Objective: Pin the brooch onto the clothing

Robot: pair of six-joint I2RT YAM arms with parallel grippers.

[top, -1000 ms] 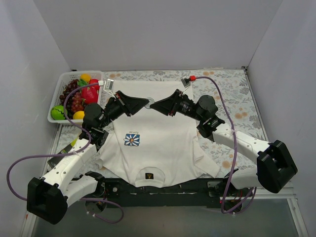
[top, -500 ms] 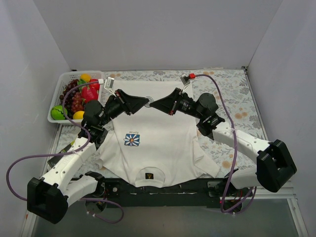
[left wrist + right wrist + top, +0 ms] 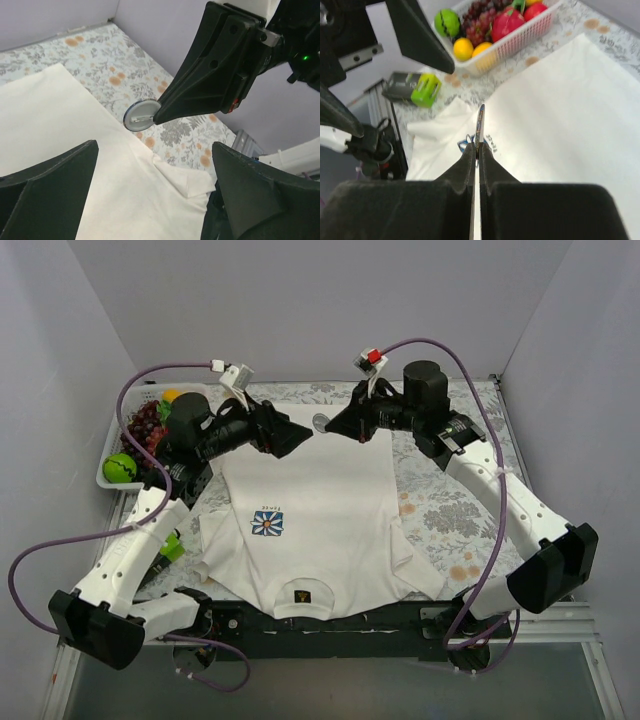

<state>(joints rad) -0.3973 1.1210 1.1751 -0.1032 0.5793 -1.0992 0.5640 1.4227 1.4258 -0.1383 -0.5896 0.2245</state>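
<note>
The clothing (image 3: 320,510), a white T-shirt, lies flat on the flowered table with its blue-and-white flower print (image 3: 266,523) on the chest. Above its far hem, my right gripper (image 3: 330,425) is shut on the brooch (image 3: 320,422) and holds it in the air. The left wrist view shows the brooch's (image 3: 140,115) pale silvery back, pinched at its edge by the right fingers (image 3: 200,95). Seen edge-on in the right wrist view, the brooch (image 3: 480,125) sticks out of the right gripper (image 3: 478,147). My left gripper (image 3: 298,438) (image 3: 154,147) hangs open just left of it, holding nothing.
A white basket (image 3: 108,483) (image 3: 520,42) of fruit stands at the table's back left. A green and black object (image 3: 172,545) (image 3: 422,90) lies by the shirt's left sleeve. A black-gold label (image 3: 299,595) marks the collar at the near edge. Grey walls enclose the table.
Both arms have risen and drawn back toward the far hem. The left gripper has opened and let go of the brooch, which now stays in the shut right gripper.
</note>
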